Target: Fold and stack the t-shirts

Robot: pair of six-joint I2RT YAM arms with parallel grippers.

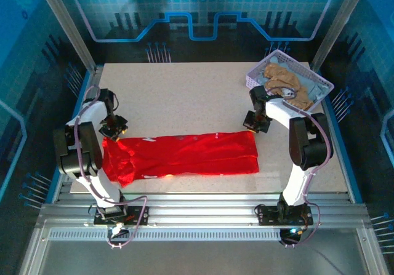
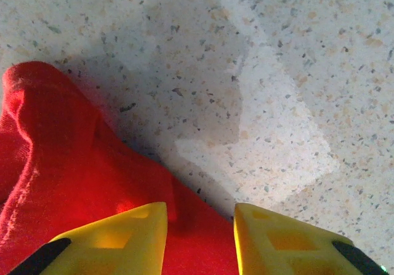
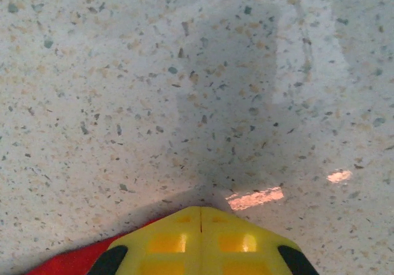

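Light and limp, the red t-shirt (image 1: pixel 184 155) wants pinching at its corners: my left fingers (image 2: pixel 117 241) stand apart over its edge, my right fingers (image 3: pixel 169 241) closed tip to tip just above it.

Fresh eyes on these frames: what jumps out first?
The bright red t-shirt, folded into a long band across the near half of the table, left gripper and right gripper at its ends. Then the lavender basket at the far right corner, holding tan and pale blue cloth.
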